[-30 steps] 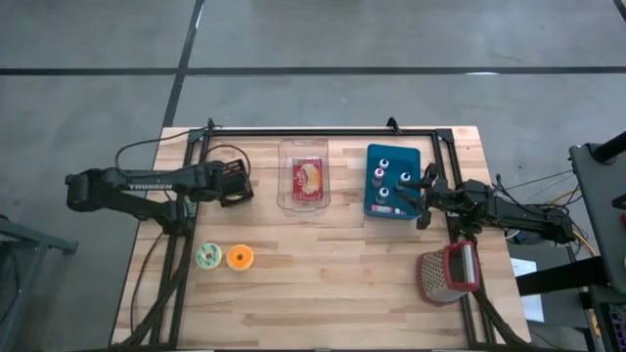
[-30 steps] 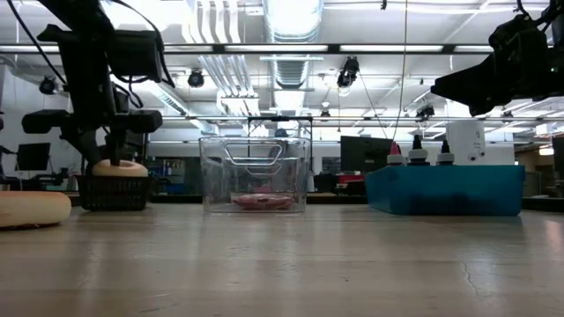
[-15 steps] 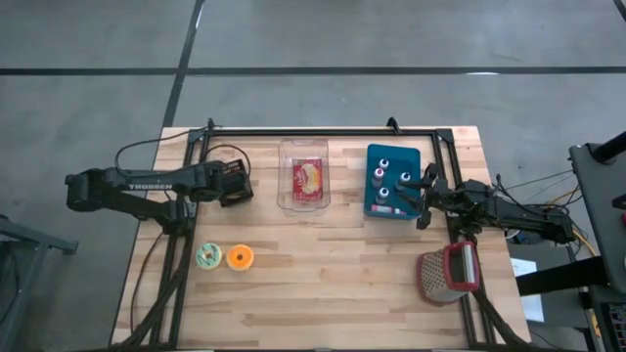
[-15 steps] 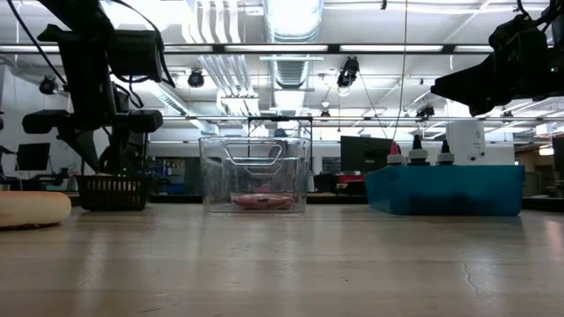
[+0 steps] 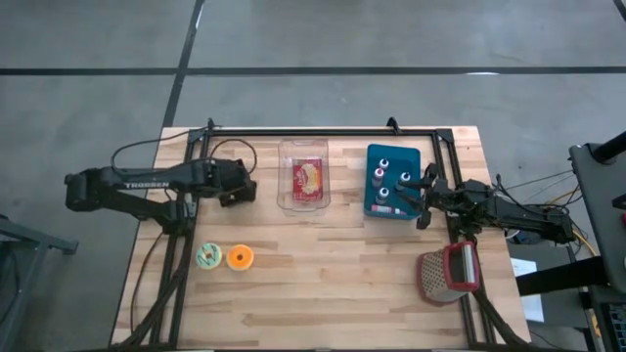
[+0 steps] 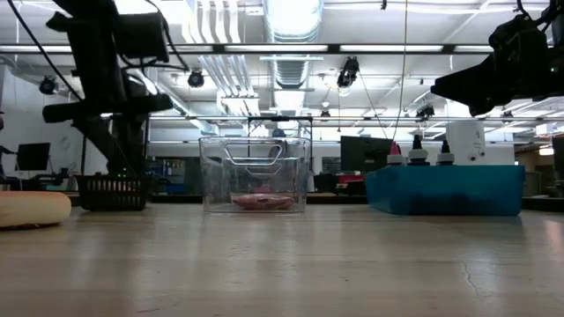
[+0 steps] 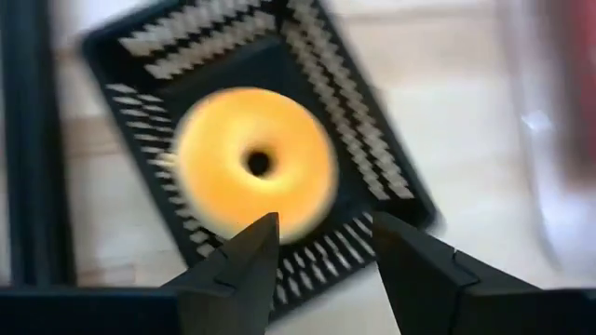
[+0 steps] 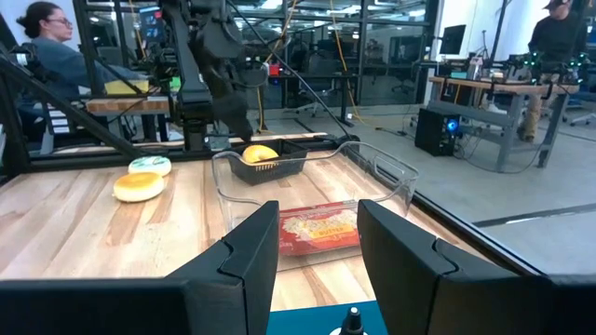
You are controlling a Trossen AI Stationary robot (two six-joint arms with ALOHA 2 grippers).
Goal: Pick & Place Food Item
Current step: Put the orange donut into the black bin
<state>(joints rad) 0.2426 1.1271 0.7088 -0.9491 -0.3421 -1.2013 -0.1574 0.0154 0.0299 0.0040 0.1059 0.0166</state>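
Note:
A yellow donut [image 7: 256,163] lies in a black mesh basket [image 7: 372,167] at the table's far left; the basket also shows in the low view [image 6: 112,192]. My left gripper [image 7: 321,247] hovers open just above them, touching nothing; it shows in the high view [image 5: 238,188]. A green donut [image 5: 208,256] and an orange donut [image 5: 240,257] lie on the table toward the near left. My right gripper [image 5: 425,192] is open and empty, level above the right side of the blue tray [image 5: 393,207].
A clear container [image 5: 306,176] with a red food packet [image 8: 321,228] stands at the far middle. The blue tray holds several small bottles. A red grater [image 5: 448,274] lies at the near right. A black frame rail [image 5: 323,131] runs along the far edge. People sit beyond the table.
The yellow donut, which showed at the basket's rim under my left gripper, has gone down into the basket. My left gripper has then risen and shifted a little toward the table's right. My right arm has kept still.

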